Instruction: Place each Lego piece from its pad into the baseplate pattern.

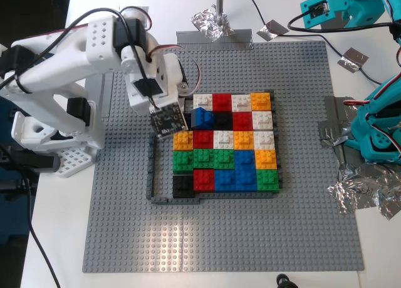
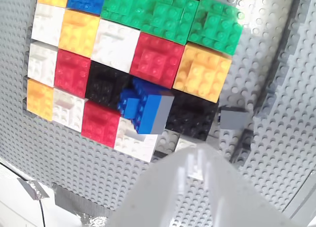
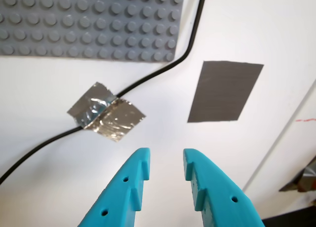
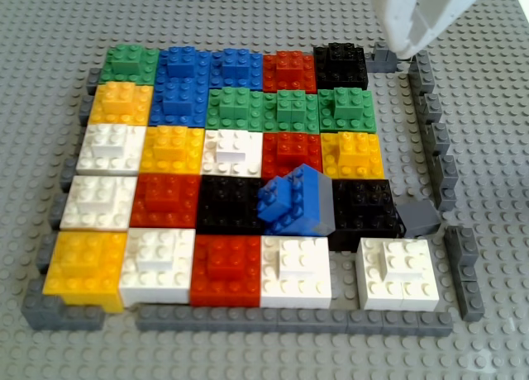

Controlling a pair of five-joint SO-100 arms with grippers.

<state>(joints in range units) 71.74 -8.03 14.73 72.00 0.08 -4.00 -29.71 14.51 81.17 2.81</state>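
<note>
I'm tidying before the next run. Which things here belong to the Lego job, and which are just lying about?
Job:
baseplate pattern
tilted blue brick
empty pad
my first pincer, open
my second pincer

Lying about:
crumpled foil
black cable
grey tape strips

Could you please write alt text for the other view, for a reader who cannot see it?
A blue brick sits tilted, not pressed flat, among the coloured squares of a framed mosaic on a grey studded plate. One white brick stands apart from its row. A white claw tip hangs over the frame's far corner.
</note>
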